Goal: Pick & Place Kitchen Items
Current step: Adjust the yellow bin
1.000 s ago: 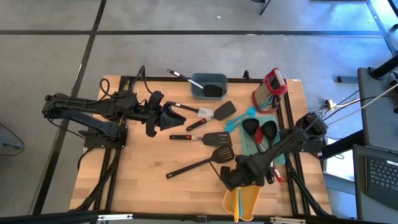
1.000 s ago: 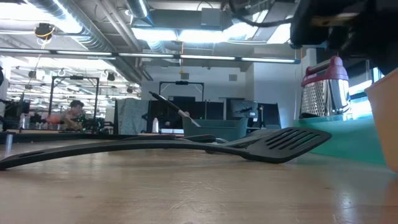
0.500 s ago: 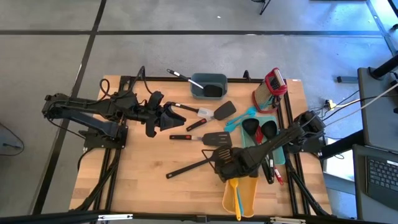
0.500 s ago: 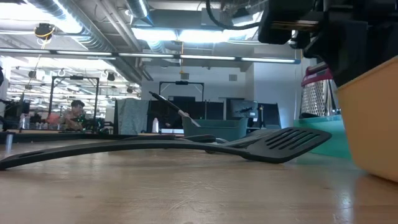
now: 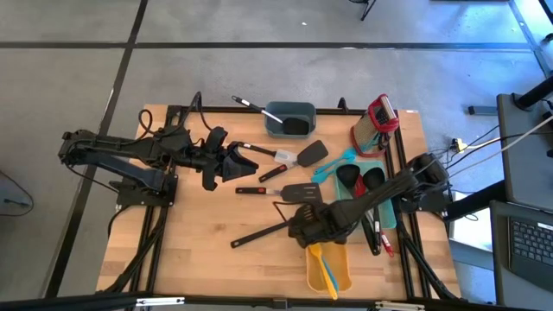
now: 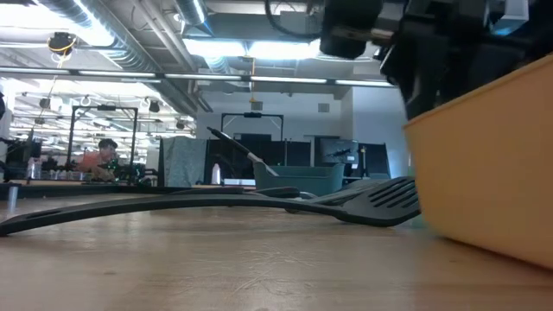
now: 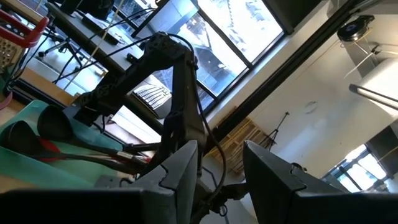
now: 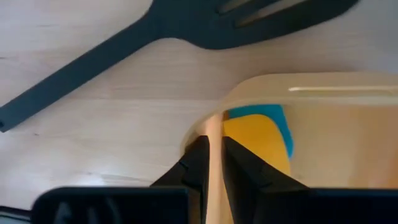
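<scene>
- Dark left gripper idles at mid-table near the white-headed spatula; cannot tell whether spread or closed.
- Black slotted turner lies loose on the wooden table, just beside the bin.
- Yellow plastic bin, holding a teal and a yellow spatula, gripped by its rim in the clenched right gripper; looks mid-drag.
- Next, probably: settle bin, release, fetch turner.
</scene>
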